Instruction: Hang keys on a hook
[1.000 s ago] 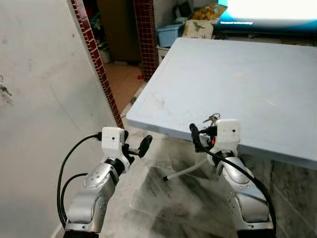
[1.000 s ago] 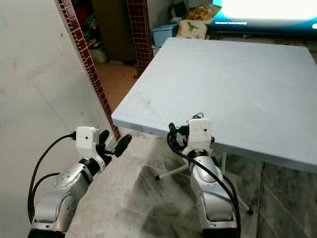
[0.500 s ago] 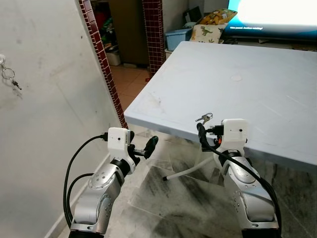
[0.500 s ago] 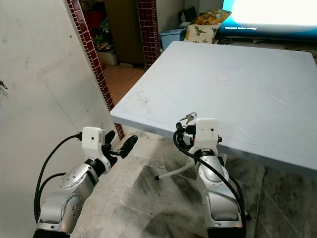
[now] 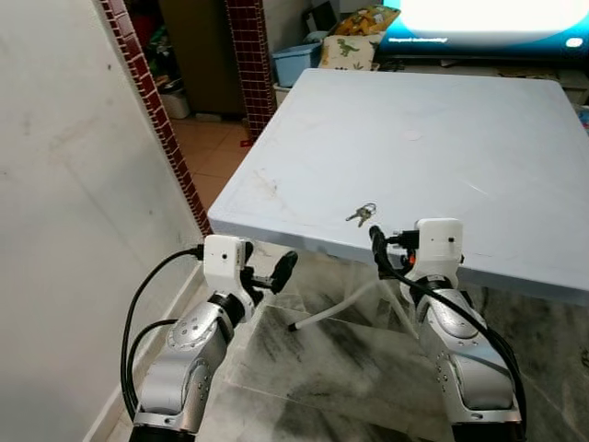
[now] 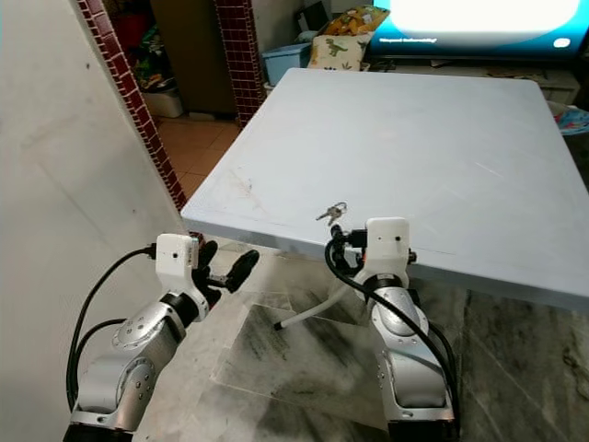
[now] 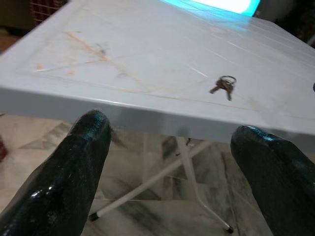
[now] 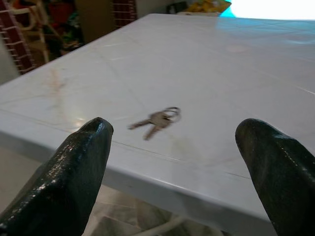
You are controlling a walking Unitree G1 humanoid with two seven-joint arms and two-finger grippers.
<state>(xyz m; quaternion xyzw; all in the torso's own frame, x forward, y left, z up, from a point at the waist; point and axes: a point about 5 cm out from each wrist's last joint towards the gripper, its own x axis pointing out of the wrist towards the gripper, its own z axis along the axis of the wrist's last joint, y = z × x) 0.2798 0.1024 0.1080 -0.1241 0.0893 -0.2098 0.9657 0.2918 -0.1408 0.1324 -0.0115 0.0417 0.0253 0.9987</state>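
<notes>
pale grey and scuffed, the tabletop (image 5: pixel 479 138) is filling most of the scene, with a marbled tile floor (image 5: pixel 340 368) beneath it, a white wall (image 5: pixel 64 230) running along the robot's left and a strip of dark red tiles (image 5: pixel 152 110) edging the doorway beyond. the keys (image 5: pixel 362 215) are lying flat on the tabletop near its front edge, two keys on a small ring — nothing is touching them. the right tool (image 8: pixel 170 162) is hovering just in front of that edge, facing the keys, its two black fingers (image 8: pixel 74 172) spread wide and holding nothing. the left tool (image 7: pixel 172 167) is hanging lower, out past the near corner of the tabletop — its fingers (image 7: pixel 74 167) are also gaping wide and gripping nothing. a blue bin (image 5: pixel 294 63) and a patterned cushion (image 5: pixel 354 46) are sitting in the background beyond the far edge.
</notes>
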